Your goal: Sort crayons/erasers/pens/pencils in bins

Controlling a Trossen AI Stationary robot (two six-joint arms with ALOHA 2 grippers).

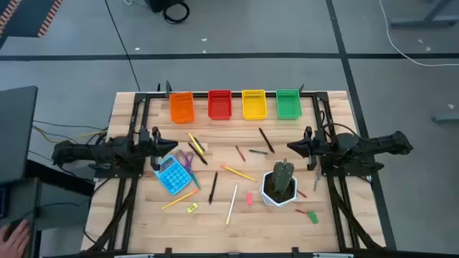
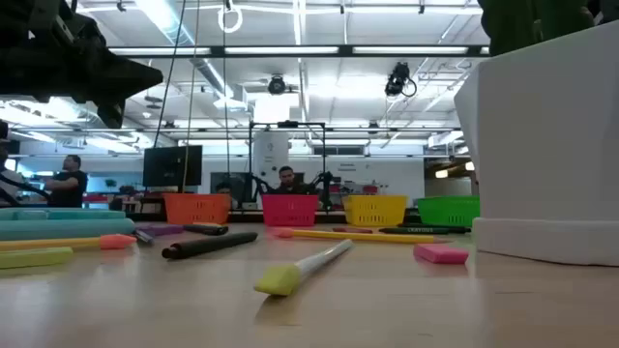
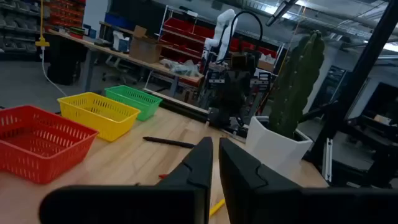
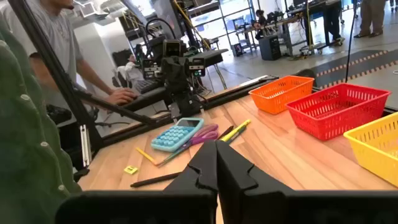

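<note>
The crayons, pens, pencils and erasers all lie loose on the middle and near part of the table, none in the bins that stand in a row along the far edge: orange, red, yellow, green, all looking empty from above. So nothing is sorted yet, and I judge the step in hand to be choosing and reaching for a first piece.

My left gripper hangs above the table's left side, near the blue calculator and the purple-handled scissors, its jaws nearly together with only a thin gap. My right gripper hangs on the right, just beside the white cactus pot, jaws pressed together, holding nothing.

To do this well, I would open wide before descending, take a stick lying clear of its neighbours, and close across its width near the middle so it does not tip. On the right I must watch the pot, since a sideways sweep could knock it. The black pen near the green bin looks the easiest start.
</note>
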